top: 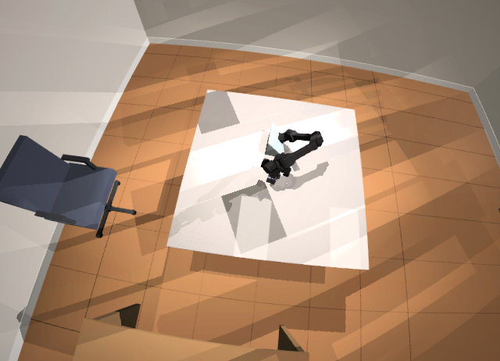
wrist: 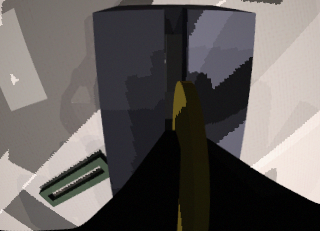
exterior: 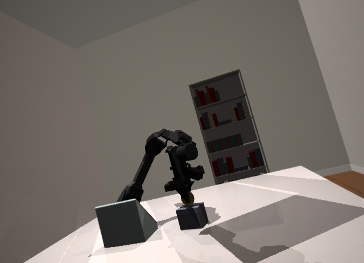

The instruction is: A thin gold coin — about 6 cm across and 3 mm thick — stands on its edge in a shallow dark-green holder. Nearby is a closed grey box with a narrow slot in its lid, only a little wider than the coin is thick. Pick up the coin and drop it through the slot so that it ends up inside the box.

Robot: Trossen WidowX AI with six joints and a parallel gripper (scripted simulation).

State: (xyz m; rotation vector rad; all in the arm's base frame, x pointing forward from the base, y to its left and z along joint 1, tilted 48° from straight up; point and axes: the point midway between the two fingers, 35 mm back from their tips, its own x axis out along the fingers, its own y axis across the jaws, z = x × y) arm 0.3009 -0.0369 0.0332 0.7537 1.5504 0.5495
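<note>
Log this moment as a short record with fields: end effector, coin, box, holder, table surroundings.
end effector: shut on the gold coin, pointing down
coin: on edge, hanging just above the grey box, lined up with the slot in the wrist view
box: closed, on the white table
holder: dark green, lying beside the box, nothing in it
surroundings: teal-grey block by the arm's base; bookshelf at the wall
</note>
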